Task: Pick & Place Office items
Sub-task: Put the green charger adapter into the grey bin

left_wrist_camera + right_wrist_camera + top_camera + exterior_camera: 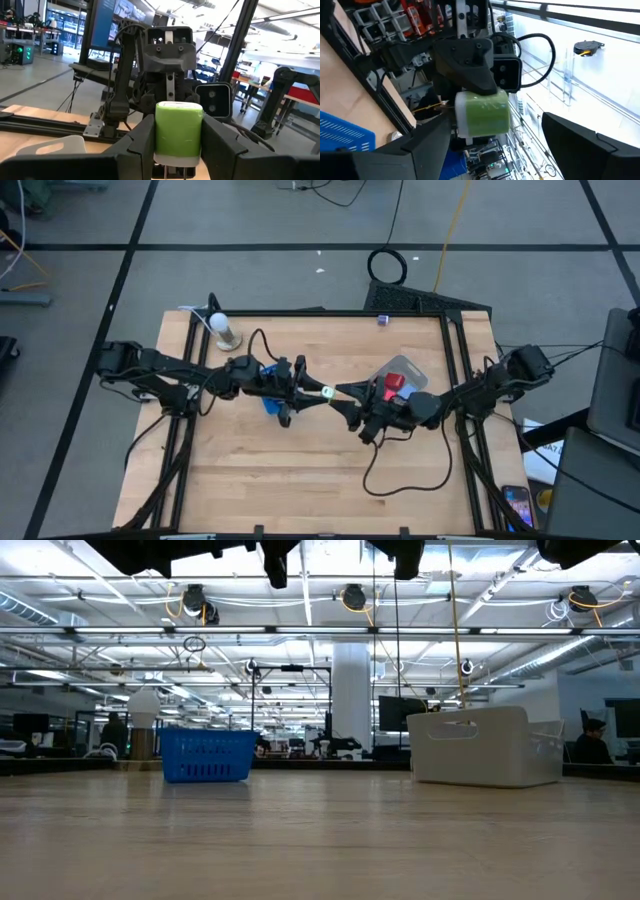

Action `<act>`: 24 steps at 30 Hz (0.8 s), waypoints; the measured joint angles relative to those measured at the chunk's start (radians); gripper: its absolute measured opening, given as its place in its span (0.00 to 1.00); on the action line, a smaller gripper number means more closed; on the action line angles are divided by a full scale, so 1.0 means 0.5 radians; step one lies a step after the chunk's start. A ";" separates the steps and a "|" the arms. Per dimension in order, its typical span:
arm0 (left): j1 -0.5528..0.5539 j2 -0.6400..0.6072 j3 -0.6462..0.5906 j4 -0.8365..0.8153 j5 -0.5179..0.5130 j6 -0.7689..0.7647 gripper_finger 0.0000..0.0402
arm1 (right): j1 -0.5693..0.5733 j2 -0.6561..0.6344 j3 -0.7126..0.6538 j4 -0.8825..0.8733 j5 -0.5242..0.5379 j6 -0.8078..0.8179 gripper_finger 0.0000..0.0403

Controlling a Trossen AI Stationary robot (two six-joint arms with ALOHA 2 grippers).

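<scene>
My left gripper (322,391) is at mid-table, lifted well above the wood, shut on a green block with a white end (328,391). In the left wrist view the green block (178,127) fills the gap between my left gripper (177,124) fingers. My right gripper (343,392) faces it from the table's right, open. In the right wrist view the fingers of my right gripper (495,121) stand wide on either side of the green block (482,111) without touching it. Red pieces (392,383) lie in the clear tub (412,370). My left gripper pinches the green block by its two opposite side faces (159,131) between both fingers. The fingers come in level from the table's left. The block is lifted clear of the table, its white end (175,160) pointing down.
A blue basket (270,403) (207,755) sits under my left arm. The tub (485,745) stands to the right of centre. A white bulb on a stand (221,328) is at the far left corner. A black cable (400,472) loops over the near right wood.
</scene>
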 joint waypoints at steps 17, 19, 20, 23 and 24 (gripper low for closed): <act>-0.001 0.002 -0.001 -0.078 -0.020 0.024 0.31 | -0.058 -0.009 -0.001 -0.173 -0.005 -0.011 0.57; 0.000 0.002 -0.001 -0.080 -0.021 0.023 0.31 | -0.058 -0.008 -0.001 -0.180 -0.005 -0.009 0.54; 0.000 0.002 -0.001 -0.080 -0.021 0.021 0.31 | -0.058 -0.008 -0.001 -0.190 -0.007 -0.004 0.52; 0.000 0.002 -0.001 -0.092 -0.021 0.022 0.31 | -0.058 -0.008 -0.001 -0.204 -0.008 0.001 0.46; 0.000 0.002 -0.001 -0.094 -0.021 0.022 0.31 | -0.058 -0.008 -0.001 -0.204 -0.008 0.000 0.44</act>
